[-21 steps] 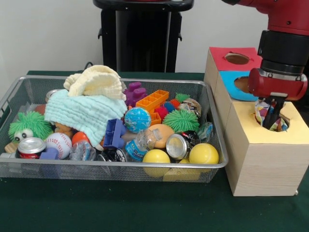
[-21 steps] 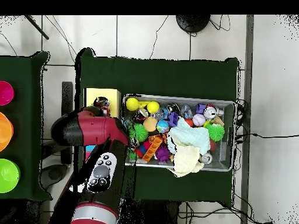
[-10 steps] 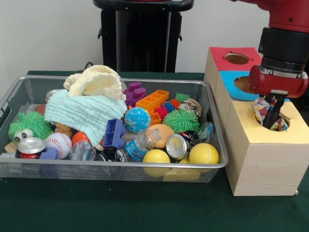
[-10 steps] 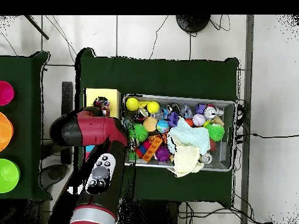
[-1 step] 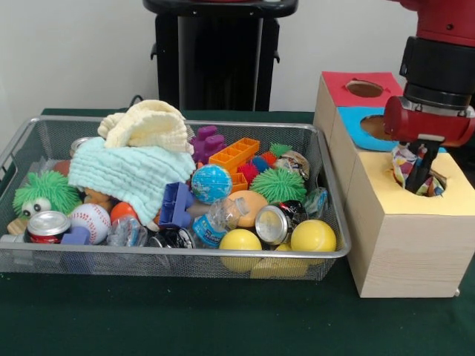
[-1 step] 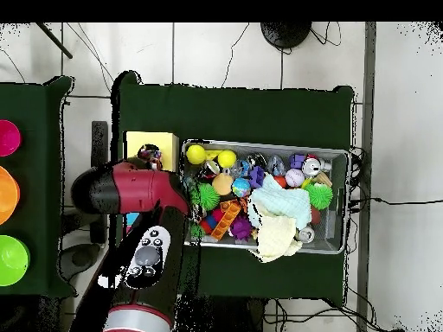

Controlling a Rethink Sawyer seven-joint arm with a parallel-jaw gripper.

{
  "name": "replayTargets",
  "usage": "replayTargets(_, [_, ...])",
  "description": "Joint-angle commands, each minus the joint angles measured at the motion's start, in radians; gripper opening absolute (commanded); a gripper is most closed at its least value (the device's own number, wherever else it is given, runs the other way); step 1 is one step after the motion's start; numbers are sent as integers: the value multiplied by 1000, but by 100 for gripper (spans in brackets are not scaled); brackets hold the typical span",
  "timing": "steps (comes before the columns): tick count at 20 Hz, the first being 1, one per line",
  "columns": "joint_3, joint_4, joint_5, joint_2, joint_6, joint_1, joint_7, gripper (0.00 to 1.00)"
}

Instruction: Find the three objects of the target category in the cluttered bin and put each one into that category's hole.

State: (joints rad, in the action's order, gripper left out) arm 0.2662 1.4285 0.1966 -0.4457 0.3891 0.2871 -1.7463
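The gripper point(image 5: 420, 178) hangs over the round hole in the yellow-topped box point(image 5: 404, 237). Its dark fingers point(image 5: 417, 174) point down at a slight tilt and appear clamped on a multicoloured crumpled wrapper point(image 5: 404, 165), though the contact point is partly hidden. The wrapper sits at the hole's rim, part above and part inside; its long axis runs roughly vertical. The blue box point(image 5: 364, 127) and red box point(image 5: 356, 89) stand behind. The wire bin point(image 5: 178, 256) holds two yellow balls point(image 5: 312, 236), a globe ball point(image 5: 211, 183) and a mint cloth point(image 5: 126, 174)
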Motion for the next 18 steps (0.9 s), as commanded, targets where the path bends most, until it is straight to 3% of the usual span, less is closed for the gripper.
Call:
replayTargets(1, [-36,41,-11,7,335,1,-140,0])
replayTargets(7, [-34,7,-13,-6,390,1,-141,0])
replayTargets(12, [-53,19,-5,5,281,-18,-151,0])
replayTargets(18, [-56,2,-12,7,295,-23,-136,0])
